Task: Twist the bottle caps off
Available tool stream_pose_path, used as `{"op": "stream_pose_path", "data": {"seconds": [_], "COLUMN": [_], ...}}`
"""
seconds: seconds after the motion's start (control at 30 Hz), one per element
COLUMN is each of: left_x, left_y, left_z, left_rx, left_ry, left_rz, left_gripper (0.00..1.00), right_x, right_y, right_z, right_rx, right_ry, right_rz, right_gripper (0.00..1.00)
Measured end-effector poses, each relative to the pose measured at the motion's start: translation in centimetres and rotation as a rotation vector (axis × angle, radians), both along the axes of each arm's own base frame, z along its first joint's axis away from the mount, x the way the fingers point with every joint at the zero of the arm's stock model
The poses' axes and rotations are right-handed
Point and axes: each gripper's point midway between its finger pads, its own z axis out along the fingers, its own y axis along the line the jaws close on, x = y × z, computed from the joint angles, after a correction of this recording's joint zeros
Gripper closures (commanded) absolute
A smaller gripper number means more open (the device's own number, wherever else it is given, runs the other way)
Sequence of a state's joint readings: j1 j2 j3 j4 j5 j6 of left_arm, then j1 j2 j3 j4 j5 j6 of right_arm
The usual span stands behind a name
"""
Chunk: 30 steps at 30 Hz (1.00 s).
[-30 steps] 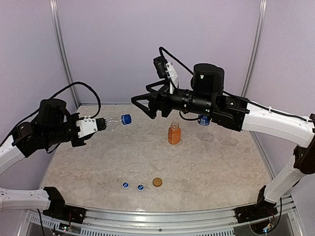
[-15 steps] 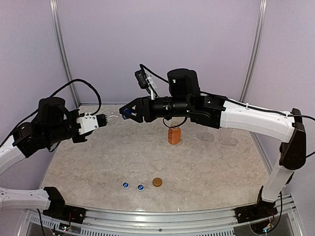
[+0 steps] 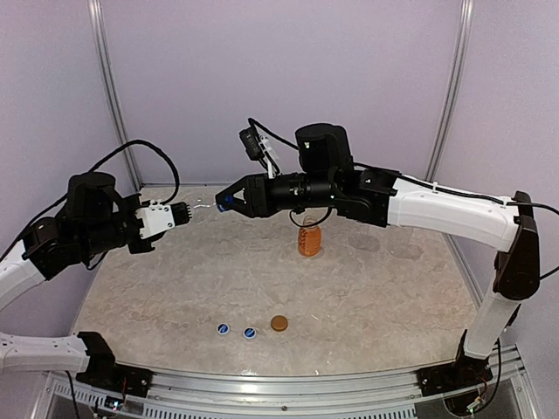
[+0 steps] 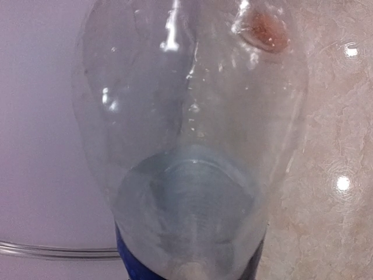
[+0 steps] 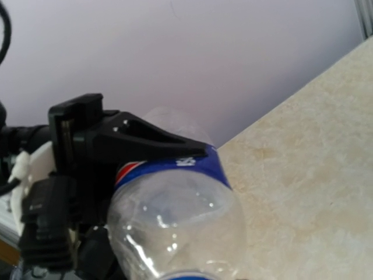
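- Caps are coming off one by one. In the top view two blue caps [image 3: 223,329] and a golden-brown cap [image 3: 279,323] are lying loose on the near part of the table [image 3: 175,297]. The orange juice bottle [image 3: 309,237] is standing open in the middle.
- Up in the air at the far left, the left gripper [image 3: 185,210] is squeezing the bottom end of a clear bottle [image 3: 203,208] and holding it on its side. The right gripper [image 3: 224,202] is reaching in from the right, its fingers pinching narrow around the blue cap [image 3: 227,203].
- Three caps seem done. This one is waiting for its twist.
- In the left wrist view the bottle is filling almost the whole picture. No fingers are showing there.
- In the right wrist view the left gripper's black finger [image 5: 145,140] is pressing on the bottle by its blue label [image 5: 169,166]. The right fingers are not showing, but the cap's edge is.
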<state>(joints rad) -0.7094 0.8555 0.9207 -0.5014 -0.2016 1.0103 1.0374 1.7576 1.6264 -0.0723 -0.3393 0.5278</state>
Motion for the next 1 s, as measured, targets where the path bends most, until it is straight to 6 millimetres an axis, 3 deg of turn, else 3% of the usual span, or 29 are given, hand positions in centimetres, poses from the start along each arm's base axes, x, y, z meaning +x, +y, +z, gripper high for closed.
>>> {"op": "stream_pose_path", "data": {"seconds": [0.07,0.13,0.23,0.4,0.53,0.83,1.0], "left_x": [0.0,0.0,0.0,-0.2,-1.8,-9.5,-12.0], "left_y": [0.0,0.0,0.0,0.0,-0.3,-1.2,-1.1], "left_z": [0.0,0.0,-0.1,-0.1,-0.5,-0.5,-1.5], "left_rx": [-0.001,-0.002,-0.005,-0.014,-0.031,-0.102,-0.076], "left_ry": [0.001,0.003,0.007,0.034,0.142,0.494,0.593], "left_rz": [-0.001,-0.001,0.001,0.000,-0.047,-0.253,-0.323], "left_gripper": [0.77,0.77,0.77,0.80,0.80,0.78,0.78], "right_x": [-0.1,-0.1,-0.2,-0.5,-1.8,-10.3,-13.6], "right_y": [0.0,0.0,0.0,0.0,0.0,0.2,0.2], "right_z": [-0.1,-0.2,-0.2,-0.3,-0.2,1.6,0.4], "right_rx": [-0.002,-0.006,-0.009,-0.015,-0.039,-0.181,-0.357], "right_ry": [0.002,0.003,0.005,-0.016,-0.111,-0.674,-1.104], "right_rz": [0.005,0.009,0.014,0.035,0.091,0.234,0.247], "right_gripper": [0.70,0.75,1.00,1.00,1.00,1.00,1.00]}}
